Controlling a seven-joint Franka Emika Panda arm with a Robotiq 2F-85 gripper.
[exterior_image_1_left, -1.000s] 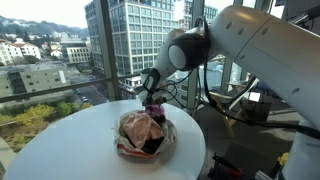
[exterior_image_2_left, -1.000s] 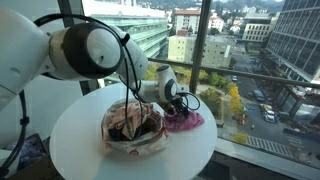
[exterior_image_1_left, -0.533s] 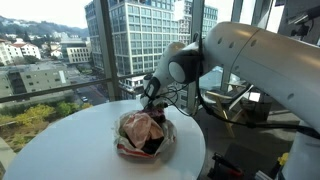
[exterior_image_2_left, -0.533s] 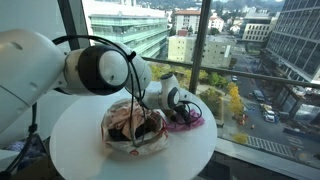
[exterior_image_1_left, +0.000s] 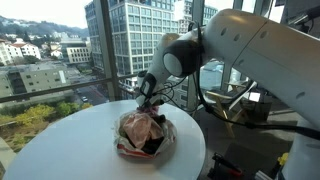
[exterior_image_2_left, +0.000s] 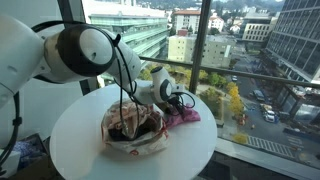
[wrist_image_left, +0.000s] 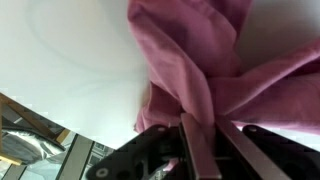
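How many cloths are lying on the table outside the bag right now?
1: the pink cloth, beside the bag, pinched by the gripper. Others behind the bag may be hidden.

bright daylight from the windows (table glares white); wrist view blurred.

Looking like an upper-floor office: facing full-height windows (exterior_image_1_left: 50, 40) overlooking office towers (exterior_image_1_left: 130, 35) and streets (exterior_image_2_left: 262, 105) far below, working at a round white table (exterior_image_1_left: 70, 140).

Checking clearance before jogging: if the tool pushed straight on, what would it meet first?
The pink cloth, pinched in the tool; the white table probably lies right behind it.
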